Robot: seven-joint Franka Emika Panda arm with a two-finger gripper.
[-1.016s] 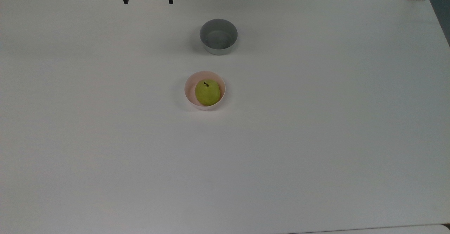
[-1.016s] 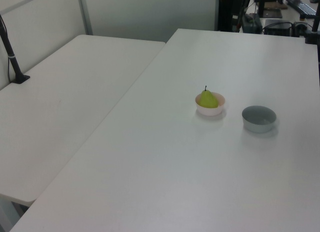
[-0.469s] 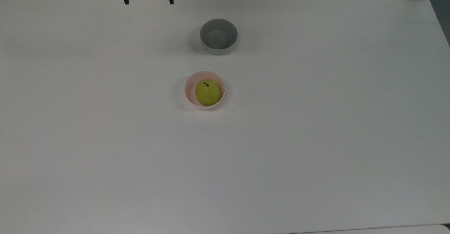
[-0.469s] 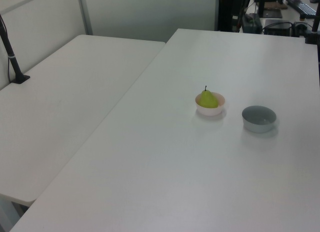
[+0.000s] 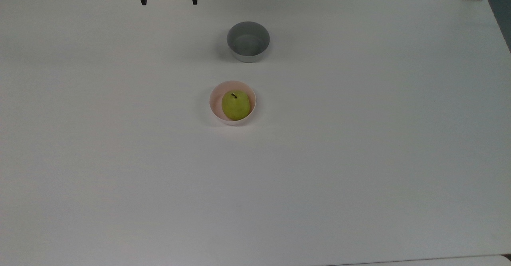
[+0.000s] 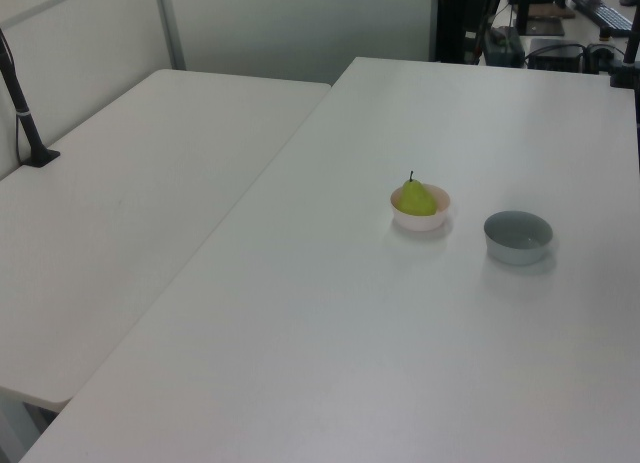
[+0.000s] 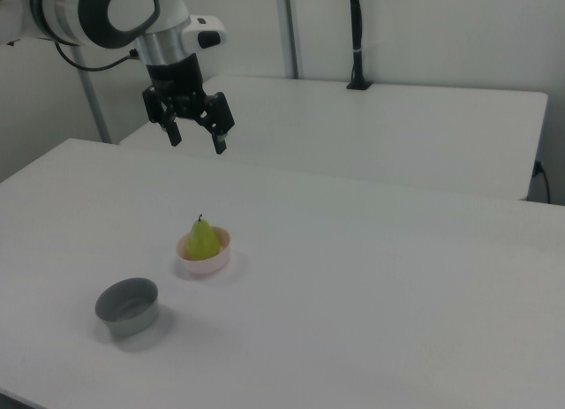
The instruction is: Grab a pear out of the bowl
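Fingers (image 7: 219,140) spread wide, held nothing; gripper (image 7: 196,140) hung high, well apart from pear (image 7: 202,239) upright in bowl (image 7: 207,263), ready for descent.

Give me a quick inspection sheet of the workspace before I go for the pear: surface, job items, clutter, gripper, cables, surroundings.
Surface: white table, bare apart from two bowls.
Job's things: pear sits upright in the pink bowl, stem up; untouched.
Clutter: grey bowl, nothing in it, standing apart from the pink bowl, toward the top view's top edge.
Grippers: gripper hangs in the air above the table, jaws open and pointing down, holding nothing; well away from the pear.
Cables: dark cable runs along the arm; none seen on the table.
Surroundings: second white table alongside; black post standing on it.
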